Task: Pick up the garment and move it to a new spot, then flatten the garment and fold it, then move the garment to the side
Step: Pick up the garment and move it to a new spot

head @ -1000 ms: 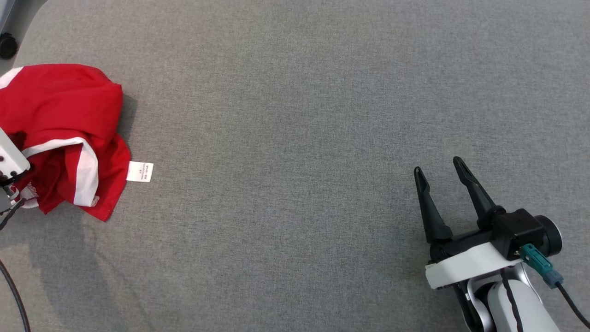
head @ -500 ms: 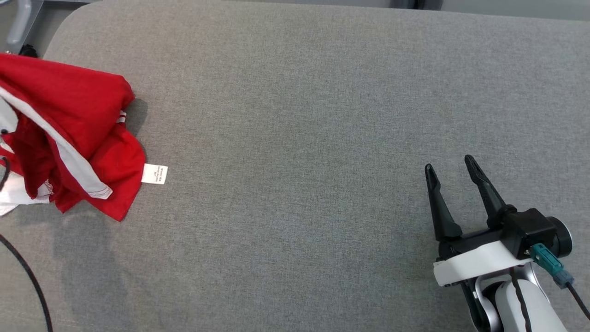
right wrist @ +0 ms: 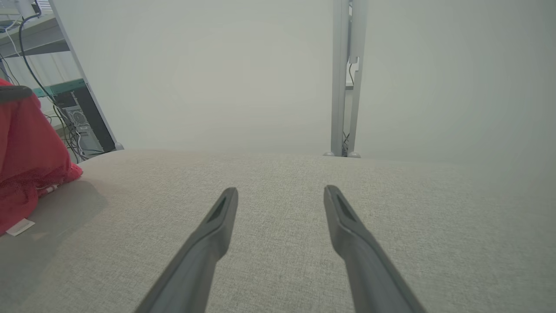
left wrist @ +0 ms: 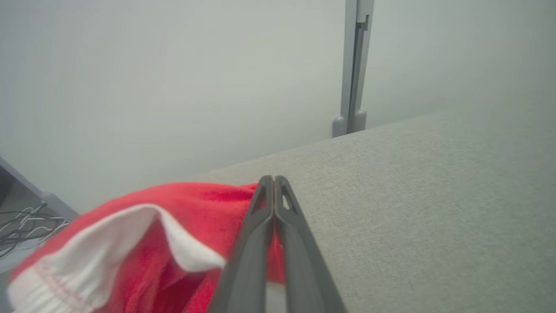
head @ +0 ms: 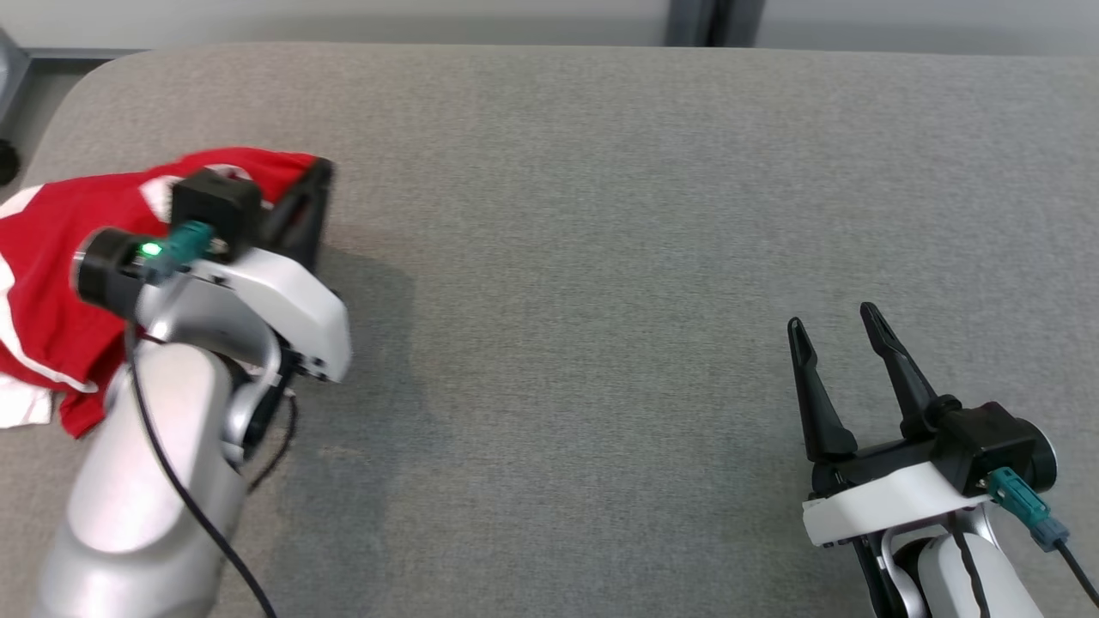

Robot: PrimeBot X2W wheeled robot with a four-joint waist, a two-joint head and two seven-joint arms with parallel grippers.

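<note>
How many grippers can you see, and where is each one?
2. The left gripper is at the table's left side, shut on the red garment. The right gripper is at the lower right, open, over the table.

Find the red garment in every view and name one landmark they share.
Head view: garment at the left edge, behind the left gripper.
Left wrist view: lower left, beside that gripper.
Right wrist view: far left edge.
Shared landmark: grey post behind the table.
</note>
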